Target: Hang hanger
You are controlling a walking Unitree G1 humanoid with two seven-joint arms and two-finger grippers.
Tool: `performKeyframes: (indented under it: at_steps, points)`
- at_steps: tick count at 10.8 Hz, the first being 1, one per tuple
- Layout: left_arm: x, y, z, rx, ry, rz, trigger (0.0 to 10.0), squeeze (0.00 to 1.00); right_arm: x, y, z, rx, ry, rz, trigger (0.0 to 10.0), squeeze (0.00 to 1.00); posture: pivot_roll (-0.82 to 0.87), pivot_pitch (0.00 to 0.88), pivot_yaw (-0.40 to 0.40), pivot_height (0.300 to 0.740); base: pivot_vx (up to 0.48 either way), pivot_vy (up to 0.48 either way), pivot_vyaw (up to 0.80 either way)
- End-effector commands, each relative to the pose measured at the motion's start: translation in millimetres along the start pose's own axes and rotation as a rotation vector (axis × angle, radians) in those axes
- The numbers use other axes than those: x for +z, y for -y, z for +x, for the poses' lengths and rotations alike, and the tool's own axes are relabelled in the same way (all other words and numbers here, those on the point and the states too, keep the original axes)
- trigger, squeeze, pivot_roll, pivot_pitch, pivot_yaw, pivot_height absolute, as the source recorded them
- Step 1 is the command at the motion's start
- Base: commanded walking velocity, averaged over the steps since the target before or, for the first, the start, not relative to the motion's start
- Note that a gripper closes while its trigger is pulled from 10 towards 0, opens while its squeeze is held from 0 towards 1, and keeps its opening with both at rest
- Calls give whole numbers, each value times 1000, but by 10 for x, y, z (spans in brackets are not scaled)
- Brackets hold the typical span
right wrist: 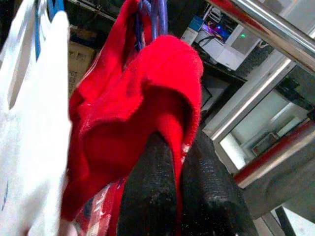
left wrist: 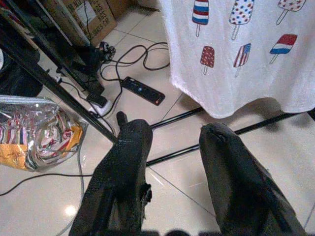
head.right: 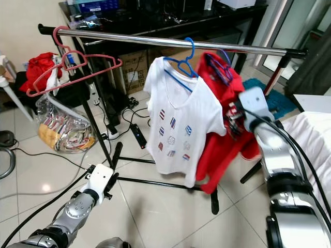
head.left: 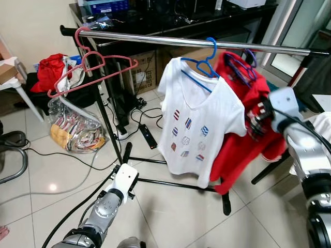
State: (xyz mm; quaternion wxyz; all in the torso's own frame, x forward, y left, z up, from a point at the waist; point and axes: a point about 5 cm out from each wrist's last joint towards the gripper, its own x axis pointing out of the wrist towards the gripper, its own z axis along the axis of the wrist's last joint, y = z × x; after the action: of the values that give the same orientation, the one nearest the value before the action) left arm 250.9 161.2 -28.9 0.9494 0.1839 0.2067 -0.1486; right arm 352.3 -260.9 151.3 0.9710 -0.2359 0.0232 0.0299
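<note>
The right gripper [right wrist: 179, 162] has its two black fingers pressed nearly together, pinching a fold of the bright red fabric garment [head.left: 243, 139] between them; in the head views this gripper sits at about 3 o'clock, against the garment's right shoulder. The red garment hangs on a purple wire hanger [head.left: 239, 66] whose hook is not yet over the shiny horizontal metal rail [head.left: 155, 39] of a black-framed clothes rack; the rail runs across the scene at 12 o'clock. Just to the garment's 9 o'clock side, touching it, a white T-shirt printed with ice lollies [head.left: 194, 124] hangs on a blue plastic hanger [head.left: 206, 61]; at the rail's far left end, around 10 o'clock, a bare pink plastic hanger hangs tilted. The left gripper [left wrist: 172, 147] is low at 7 o'clock above the pale tiled floor [head.left: 170, 217], its fingers spread apart and holding nothing; beyond them lie a black power strip [left wrist: 142, 91] and a clear plastic bag of striped items [left wrist: 34, 130].
</note>
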Motion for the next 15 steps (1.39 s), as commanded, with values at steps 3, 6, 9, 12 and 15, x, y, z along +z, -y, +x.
performKeyframes:
  at_steps: [3,6,9,12,15]
  points:
    - [-21,29,-10,-5,-7,6,10000,0,348,94,131,-28,28,49,10000,0,65,0,2,740,0,0,0]
    - [-47,48,-26,-5,-12,5,10000,0,549,59,224,-24,32,75,10000,0,69,0,0,740,0,0,0]
    - [157,141,9,-95,138,173,10000,0,680,10,300,-23,20,103,10000,0,80,0,-10,740,0,0,0]
    - [598,184,45,-179,428,336,10000,0,622,-28,349,-49,-50,116,10000,0,100,0,-22,740,0,0,0]
    - [819,226,-6,-283,616,533,10000,0,591,-5,398,-110,-113,159,10000,0,115,0,-28,740,0,0,0]
